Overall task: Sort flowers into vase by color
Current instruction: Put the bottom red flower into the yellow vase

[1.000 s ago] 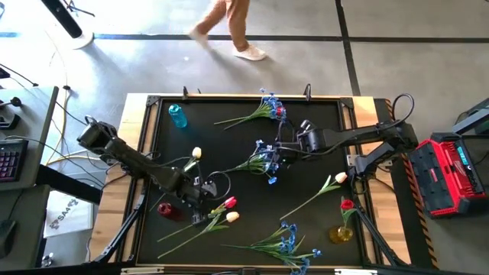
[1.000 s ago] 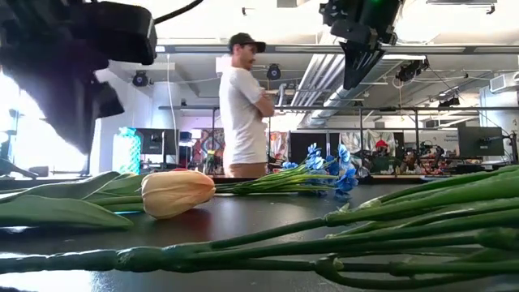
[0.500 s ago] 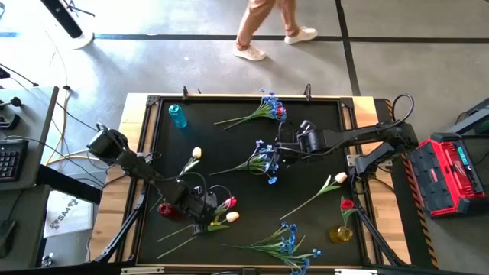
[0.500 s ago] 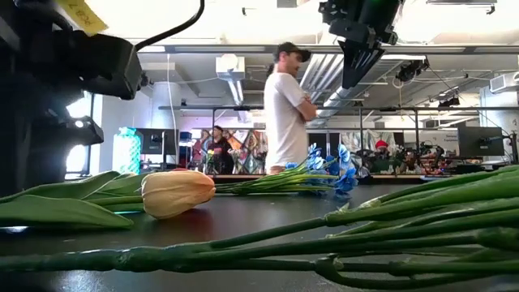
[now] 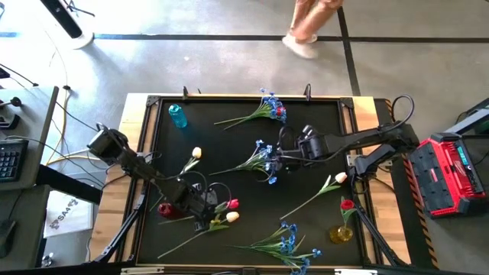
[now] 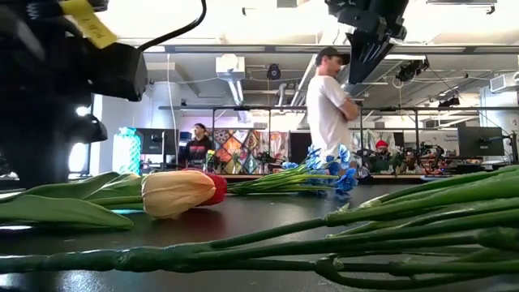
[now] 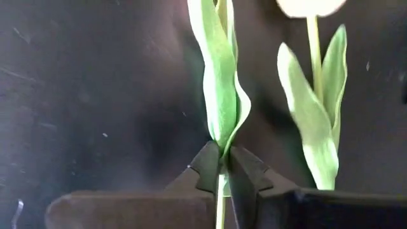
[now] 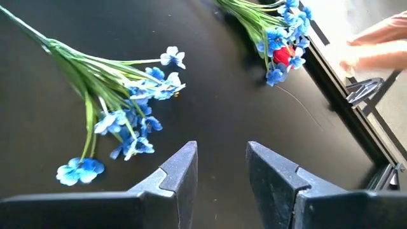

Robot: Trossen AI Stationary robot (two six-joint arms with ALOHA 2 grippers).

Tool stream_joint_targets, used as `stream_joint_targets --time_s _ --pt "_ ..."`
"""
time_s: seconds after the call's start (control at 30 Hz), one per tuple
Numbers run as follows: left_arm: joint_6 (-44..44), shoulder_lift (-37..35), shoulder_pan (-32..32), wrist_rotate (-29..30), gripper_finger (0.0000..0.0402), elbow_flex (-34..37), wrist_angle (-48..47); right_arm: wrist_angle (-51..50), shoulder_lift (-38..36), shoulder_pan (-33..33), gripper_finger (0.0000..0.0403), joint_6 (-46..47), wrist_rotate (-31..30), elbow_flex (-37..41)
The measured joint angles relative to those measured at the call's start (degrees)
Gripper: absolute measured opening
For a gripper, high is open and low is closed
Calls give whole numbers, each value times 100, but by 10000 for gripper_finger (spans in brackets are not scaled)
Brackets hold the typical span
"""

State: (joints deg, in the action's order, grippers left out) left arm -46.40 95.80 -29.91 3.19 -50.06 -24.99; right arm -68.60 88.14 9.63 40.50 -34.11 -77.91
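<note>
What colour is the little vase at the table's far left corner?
Teal blue; the vase shows best in the high view.

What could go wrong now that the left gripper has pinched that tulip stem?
The left gripper is shut on the red tulip only at its thin stem, so the flower may twist or slip when lifted. The cream tulip lies right beside it, and its leaves could snag and drag along.

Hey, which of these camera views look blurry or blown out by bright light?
Low view: ceiling and left window blown out; the cream tulip is sharp, the near green stems soft. Left wrist view: the cream tulip head is overexposed and its leaf blurred. Right wrist view: a passing person's foot is a motion smear. High view: evenly lit and sharp.
</note>
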Motion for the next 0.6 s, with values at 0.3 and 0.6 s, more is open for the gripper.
stream_joint_targets --time_s 0.3,0.6 --pt "19 -496 359 230 3 0 93 -6 -848 530 123 224 33 0" --pt "674 -1590 792 1509 1 0 397 3 -1379 1282 123 568 -401 0"
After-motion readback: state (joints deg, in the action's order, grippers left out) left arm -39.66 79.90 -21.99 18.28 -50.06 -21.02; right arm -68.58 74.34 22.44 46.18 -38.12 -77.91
